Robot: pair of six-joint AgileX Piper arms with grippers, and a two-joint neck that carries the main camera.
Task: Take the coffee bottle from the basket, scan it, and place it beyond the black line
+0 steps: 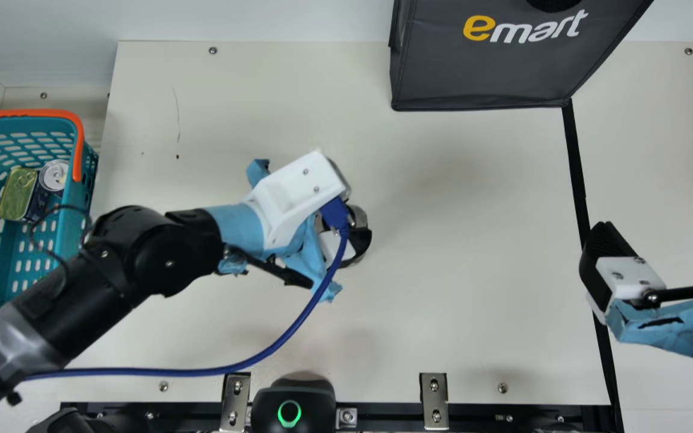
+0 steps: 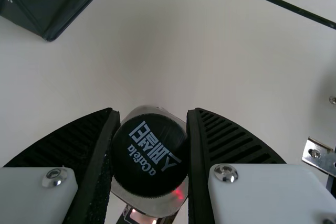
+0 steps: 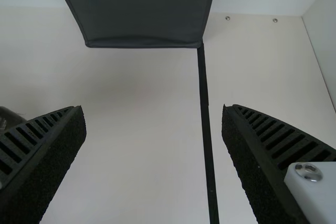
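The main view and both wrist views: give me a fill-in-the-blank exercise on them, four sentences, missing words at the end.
The bottle is held by the ____ gripper.
The right gripper holds ____.
The handle of the teal basket is coloured ____.
On the black scanner, the glowing ring is ____.

Missing words: left; nothing; orange; green.
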